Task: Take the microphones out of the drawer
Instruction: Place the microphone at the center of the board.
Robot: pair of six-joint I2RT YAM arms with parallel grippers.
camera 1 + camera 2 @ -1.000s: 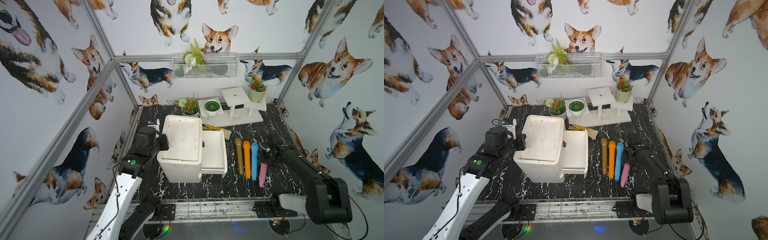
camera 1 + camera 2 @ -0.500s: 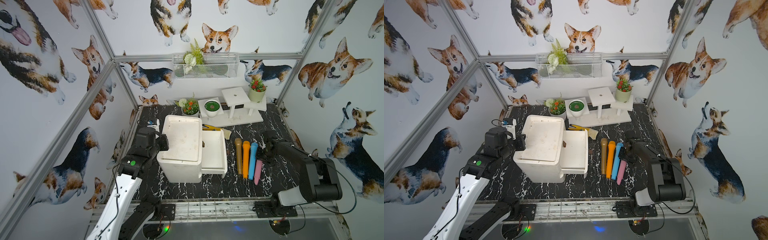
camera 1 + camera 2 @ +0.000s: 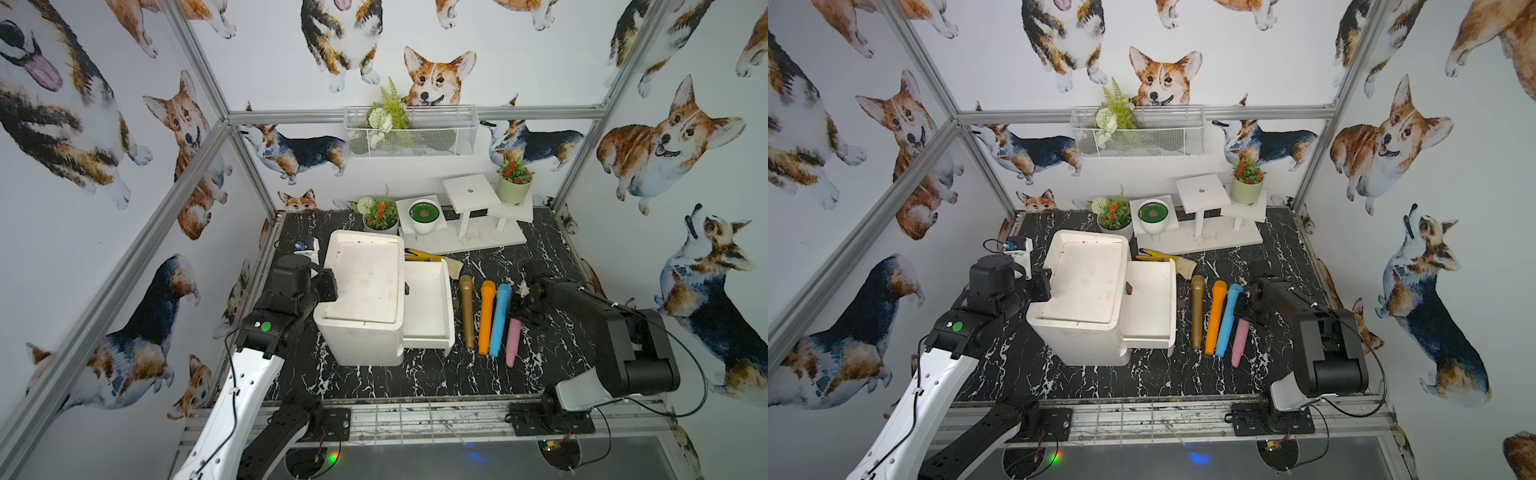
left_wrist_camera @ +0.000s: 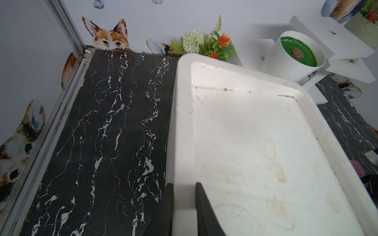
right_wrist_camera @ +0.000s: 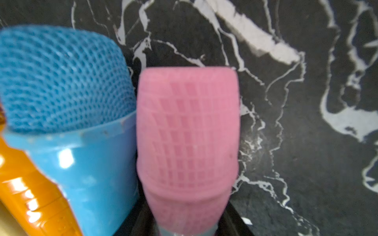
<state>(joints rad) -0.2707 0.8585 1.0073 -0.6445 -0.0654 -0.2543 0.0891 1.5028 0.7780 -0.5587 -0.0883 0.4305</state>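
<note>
Pink mesh-headed microphone (image 5: 187,132) | right end effector (image 3: 1246,307): can't tell | left end effector (image 4: 184,204) clamps cabinet (image 4: 184,102)

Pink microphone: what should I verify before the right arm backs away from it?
1. The pink microphone is out of the drawer and lying on the table: ok.
2. It lies beside the blue microphone: ok.
3. No microphone in the drawer: ok.
4. The right fingers are clear of its head: cannot tell; the head sits between them in the right wrist view.
5. The left fingers are clamped on the rim of the cabinet: ok.
</note>
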